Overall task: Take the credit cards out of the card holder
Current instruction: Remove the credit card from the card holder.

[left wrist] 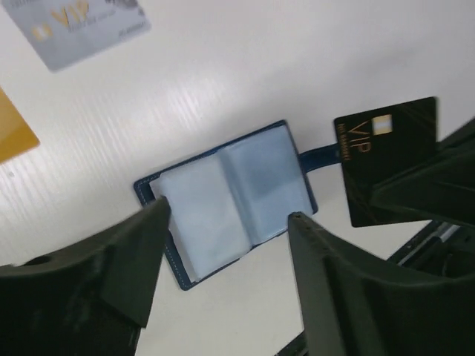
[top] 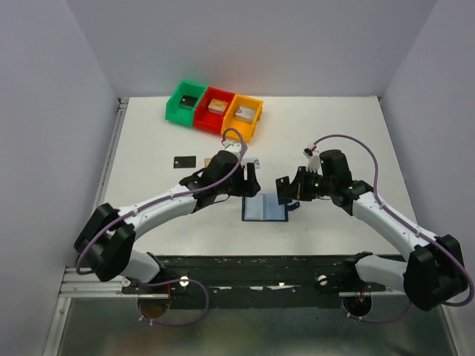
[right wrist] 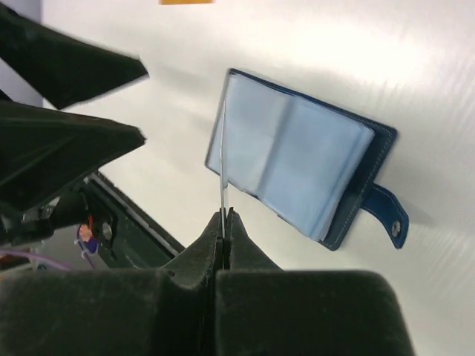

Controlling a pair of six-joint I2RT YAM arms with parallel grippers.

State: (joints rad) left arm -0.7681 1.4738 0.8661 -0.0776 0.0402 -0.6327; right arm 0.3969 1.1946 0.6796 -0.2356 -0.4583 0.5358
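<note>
With jaws apart, the left gripper (left wrist: pixel 226 222) hovers over the navy card holder (right wrist: pixel 297 167), which lies open on the desk (top: pixel 334 126). Just right of it, the right gripper (right wrist: pixel 225 222) pinches a black credit card (left wrist: pixel 386 159) by its edge. The card is probably light, stiff and slick, so edge grips suit it.

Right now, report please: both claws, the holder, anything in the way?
Left claw open above holder. Right claw shut on black card, card out of holder. Holder lies open on table. No obstruction seen.
</note>
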